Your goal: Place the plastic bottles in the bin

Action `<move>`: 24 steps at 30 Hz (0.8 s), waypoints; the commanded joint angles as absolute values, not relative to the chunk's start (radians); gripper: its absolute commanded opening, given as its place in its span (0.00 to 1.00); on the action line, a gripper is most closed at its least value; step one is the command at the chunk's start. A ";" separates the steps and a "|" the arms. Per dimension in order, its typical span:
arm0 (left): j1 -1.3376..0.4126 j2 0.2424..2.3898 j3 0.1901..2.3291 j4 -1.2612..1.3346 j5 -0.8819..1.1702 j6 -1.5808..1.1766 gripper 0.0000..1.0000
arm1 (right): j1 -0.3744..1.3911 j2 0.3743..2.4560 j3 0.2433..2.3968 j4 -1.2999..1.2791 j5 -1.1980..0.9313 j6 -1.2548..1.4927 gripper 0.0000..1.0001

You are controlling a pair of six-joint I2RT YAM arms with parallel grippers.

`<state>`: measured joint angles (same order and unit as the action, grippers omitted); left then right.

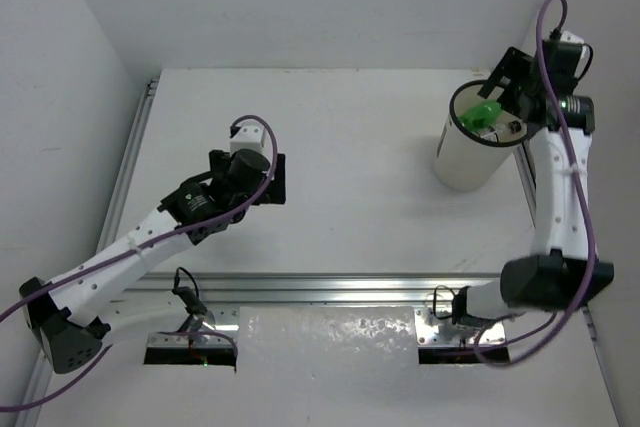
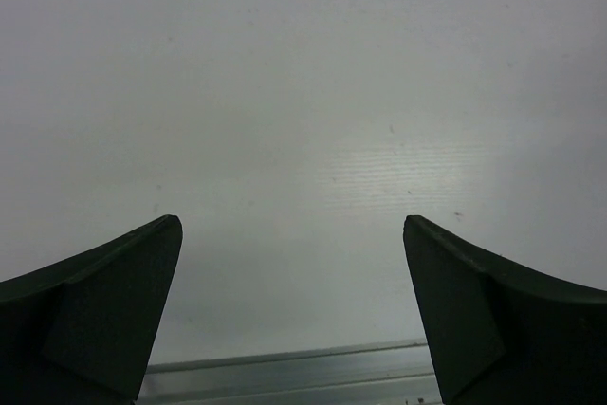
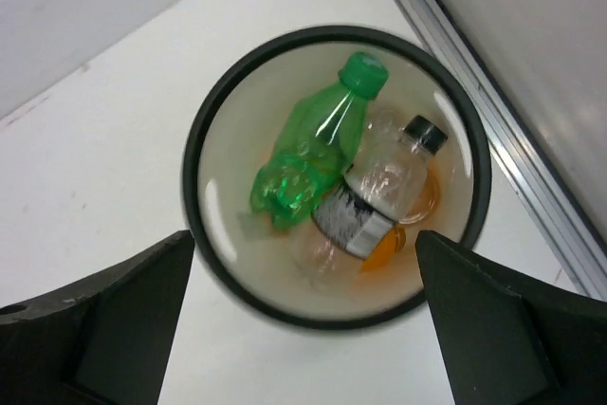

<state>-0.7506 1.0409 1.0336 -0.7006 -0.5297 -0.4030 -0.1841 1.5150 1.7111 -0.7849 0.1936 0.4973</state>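
Observation:
The white bin (image 1: 462,159) with a thin black rim stands at the right of the table; it also shows from above in the right wrist view (image 3: 220,234). Inside lie a green bottle (image 3: 308,154), a clear bottle with a black cap (image 3: 384,182) and orange bottles (image 3: 384,251) beneath them. The green bottle (image 1: 483,115) shows in the top view too. My right gripper (image 3: 303,239) hovers open and empty above the bin (image 1: 510,87). My left gripper (image 2: 292,225) is open and empty over bare table at centre left (image 1: 272,179). No bottle lies on the table.
An aluminium rail (image 1: 330,287) runs across the near side of the table; it shows at the bottom of the left wrist view (image 2: 285,367). Another rail (image 3: 493,111) runs just right of the bin. White walls enclose the left, back and right.

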 commanded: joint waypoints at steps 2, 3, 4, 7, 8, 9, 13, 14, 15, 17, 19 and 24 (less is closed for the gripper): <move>-0.707 1.055 1.117 -0.713 -0.730 -0.405 1.00 | -0.097 1.164 1.461 -0.737 0.050 0.391 0.99; -0.686 1.049 1.124 -0.716 -0.724 -0.441 1.00 | -0.059 1.114 1.419 -0.732 0.020 0.370 0.99; -0.658 1.022 1.121 -0.704 -0.706 -0.451 1.00 | -0.045 1.070 1.382 -0.730 -0.012 0.356 0.99; -0.546 0.930 1.060 -0.626 -0.601 -0.439 1.00 | -0.017 0.919 1.273 -0.767 -0.139 0.321 0.99; -0.525 0.908 1.042 -0.611 -0.610 -0.428 1.00 | -0.017 0.884 1.250 -0.799 -0.155 0.316 0.99; -0.519 0.887 1.026 -0.603 -0.629 -0.420 1.00 | -0.017 0.818 1.192 -0.810 -0.182 0.293 0.99; -0.512 0.796 0.991 -0.660 -0.796 -0.457 1.00 | -0.017 0.655 0.999 -0.821 -0.199 0.279 0.99; -0.512 0.782 0.988 -0.669 -0.805 -0.463 1.00 | -0.017 0.628 0.968 -0.818 -0.204 0.264 0.99; -0.512 0.764 0.971 -0.666 -0.805 -0.465 1.00 | -0.015 0.600 0.941 -0.812 -0.209 0.259 0.99; -0.512 0.707 0.940 -0.646 -0.792 -0.454 1.00 | -0.014 0.529 0.896 -0.792 -0.201 0.264 0.99; -0.512 0.660 0.890 -0.623 -0.782 -0.443 1.00 | -0.014 0.482 0.850 -0.778 -0.201 0.258 0.99; -0.512 0.615 0.833 -0.589 -0.749 -0.419 1.00 | -0.012 0.454 0.831 -0.773 -0.167 0.262 0.99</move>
